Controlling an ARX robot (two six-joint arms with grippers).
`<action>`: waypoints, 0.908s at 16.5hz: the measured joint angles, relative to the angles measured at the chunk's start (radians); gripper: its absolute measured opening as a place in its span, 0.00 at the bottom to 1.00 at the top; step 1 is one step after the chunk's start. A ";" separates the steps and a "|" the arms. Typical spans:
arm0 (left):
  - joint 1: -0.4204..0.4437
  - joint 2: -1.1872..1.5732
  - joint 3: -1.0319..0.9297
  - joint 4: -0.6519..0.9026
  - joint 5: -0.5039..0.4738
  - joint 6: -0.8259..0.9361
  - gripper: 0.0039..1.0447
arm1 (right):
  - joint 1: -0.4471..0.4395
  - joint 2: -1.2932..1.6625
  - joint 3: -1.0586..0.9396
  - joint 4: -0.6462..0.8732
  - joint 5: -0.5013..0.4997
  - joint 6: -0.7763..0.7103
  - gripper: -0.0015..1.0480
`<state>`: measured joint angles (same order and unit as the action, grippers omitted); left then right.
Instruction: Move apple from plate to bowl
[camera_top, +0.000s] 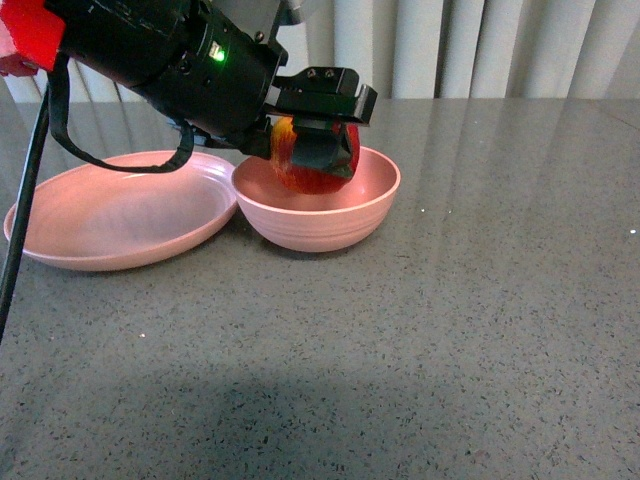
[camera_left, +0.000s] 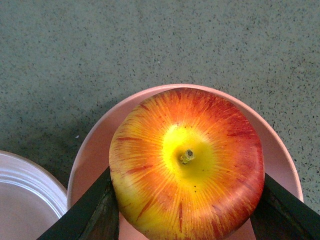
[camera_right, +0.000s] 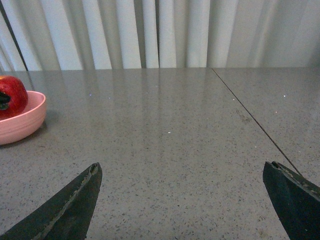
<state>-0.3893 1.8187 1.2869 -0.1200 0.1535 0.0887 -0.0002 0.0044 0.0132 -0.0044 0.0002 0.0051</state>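
Note:
My left gripper (camera_top: 318, 150) is shut on the apple (camera_top: 308, 176), holding it over the deep pink bowl (camera_top: 320, 228), with the apple's lower part below the rim. Whether it touches the bowl's bottom is hidden. The left wrist view shows the red-and-yellow apple (camera_left: 187, 165), stem up, between the two dark fingers (camera_left: 95, 210), with the bowl (camera_left: 95, 155) beneath. The shallow pink plate (camera_top: 120, 215) lies empty just left of the bowl, touching it. My right gripper (camera_right: 182, 200) is open over bare tabletop, far from the bowl (camera_right: 22, 122) and apple (camera_right: 12, 95).
The grey speckled tabletop (camera_top: 450, 330) spreads in front of and right of the bowl. A seam (camera_right: 250, 115) runs across it in the right wrist view. White curtains (camera_top: 480, 45) hang behind the table. A black cable (camera_top: 25, 210) hangs by the plate's left edge.

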 joint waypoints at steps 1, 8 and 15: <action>0.000 0.013 0.006 -0.007 -0.002 0.005 0.61 | 0.000 0.000 0.000 0.000 0.000 0.000 0.94; 0.000 0.022 0.021 -0.022 -0.014 0.023 0.79 | 0.000 0.000 0.000 0.000 0.000 0.000 0.94; 0.003 -0.005 0.029 -0.003 -0.005 0.009 0.94 | 0.000 0.000 0.000 0.000 0.000 0.000 0.94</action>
<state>-0.3862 1.8141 1.3159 -0.1226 0.1486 0.0975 -0.0002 0.0044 0.0132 -0.0044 0.0002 0.0055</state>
